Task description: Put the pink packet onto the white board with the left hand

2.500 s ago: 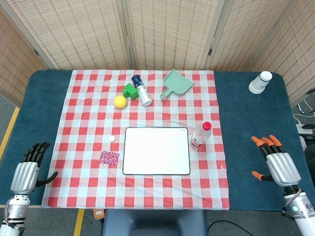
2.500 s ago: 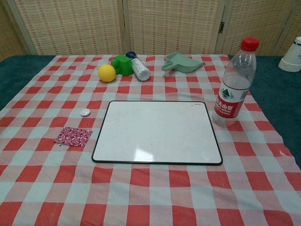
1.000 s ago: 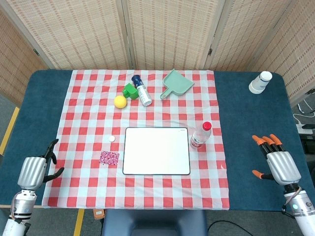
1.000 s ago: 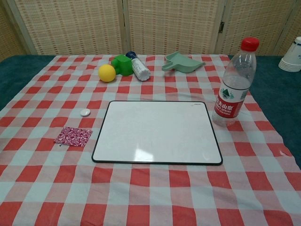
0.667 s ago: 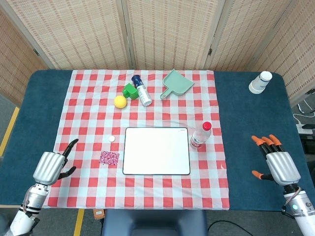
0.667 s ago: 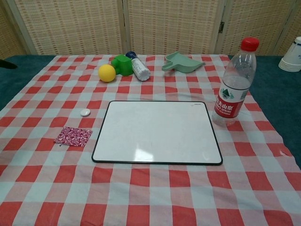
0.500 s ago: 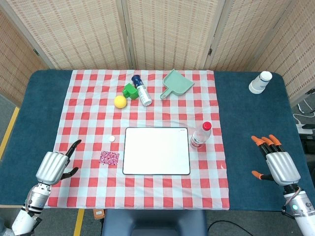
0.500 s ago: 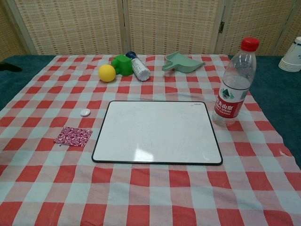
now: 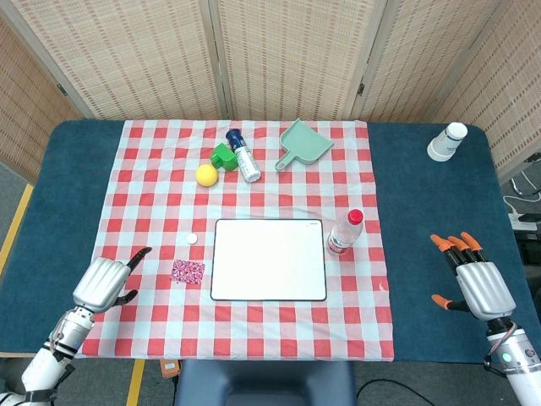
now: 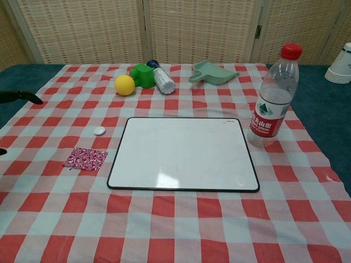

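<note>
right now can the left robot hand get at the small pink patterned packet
Probably yes. The left robot hand is open, just left of the small pink patterned packet, with only bare checked tablecloth between them. The small white cap lies farther back, off that path.

The head view looks steeply down on the whole table [image 9: 51, 169]; the chest view sits low and near, facing the screen, seemingly sharing the checked cloth [image 10: 181, 219].
</note>
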Robot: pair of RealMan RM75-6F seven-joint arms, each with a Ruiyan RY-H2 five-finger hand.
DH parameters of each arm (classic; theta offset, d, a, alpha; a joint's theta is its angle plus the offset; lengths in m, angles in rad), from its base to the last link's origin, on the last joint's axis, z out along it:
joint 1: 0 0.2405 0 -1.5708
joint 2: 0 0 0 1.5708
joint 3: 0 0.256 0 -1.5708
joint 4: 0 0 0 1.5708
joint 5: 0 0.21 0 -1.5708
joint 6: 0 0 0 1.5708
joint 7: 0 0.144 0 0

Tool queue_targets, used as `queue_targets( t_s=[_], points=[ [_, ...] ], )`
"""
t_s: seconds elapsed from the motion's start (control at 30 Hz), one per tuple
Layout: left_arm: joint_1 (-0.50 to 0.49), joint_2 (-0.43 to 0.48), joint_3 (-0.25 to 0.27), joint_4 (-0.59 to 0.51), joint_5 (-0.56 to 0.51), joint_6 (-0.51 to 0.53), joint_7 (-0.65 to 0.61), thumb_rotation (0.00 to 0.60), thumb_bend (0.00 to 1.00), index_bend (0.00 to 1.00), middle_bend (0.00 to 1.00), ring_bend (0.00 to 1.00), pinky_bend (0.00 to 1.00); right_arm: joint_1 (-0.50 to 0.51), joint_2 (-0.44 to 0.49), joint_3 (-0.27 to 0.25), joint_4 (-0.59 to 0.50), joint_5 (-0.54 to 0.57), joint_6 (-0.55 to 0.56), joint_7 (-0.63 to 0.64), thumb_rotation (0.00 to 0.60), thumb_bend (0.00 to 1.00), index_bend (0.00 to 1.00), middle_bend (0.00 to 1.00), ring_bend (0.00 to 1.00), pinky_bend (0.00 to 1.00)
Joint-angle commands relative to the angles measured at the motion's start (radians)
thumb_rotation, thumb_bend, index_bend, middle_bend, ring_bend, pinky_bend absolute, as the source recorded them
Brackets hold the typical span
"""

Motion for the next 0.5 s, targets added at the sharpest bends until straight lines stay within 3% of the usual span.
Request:
queue_targets(
  t_s=[0.03, 0.27, 0.5],
  points=[
    [-0.033, 0.001, -0.002, -0.028, -0.024, -0.046, 0.041, 0.600, 0.22, 0.18, 0.99, 1.00, 0.99, 0.001, -0.001, -0.002, 0.000, -0.002, -0.003, -0.001, 0.600, 0.03, 0.03, 0.15, 0.06, 0.06],
    [-0.079, -0.023, -0.002, -0.044, -0.085, -0.118, 0.122, 0.600, 0.22, 0.19, 0.99, 1.00, 0.99, 0.001, -0.001, -0.002, -0.001, -0.002, -0.001, -0.001, 0.600, 0.03, 0.03, 0.15, 0.06, 0.06],
    [-0.124, -0.047, -0.010, -0.053, -0.212, -0.194, 0.190, 0.600, 0.22, 0.22, 0.99, 1.00, 0.99, 0.000, 0.004, -0.001, 0.000, -0.004, 0.002, 0.012, 0.600, 0.03, 0.03, 0.15, 0.06, 0.06]
  ],
)
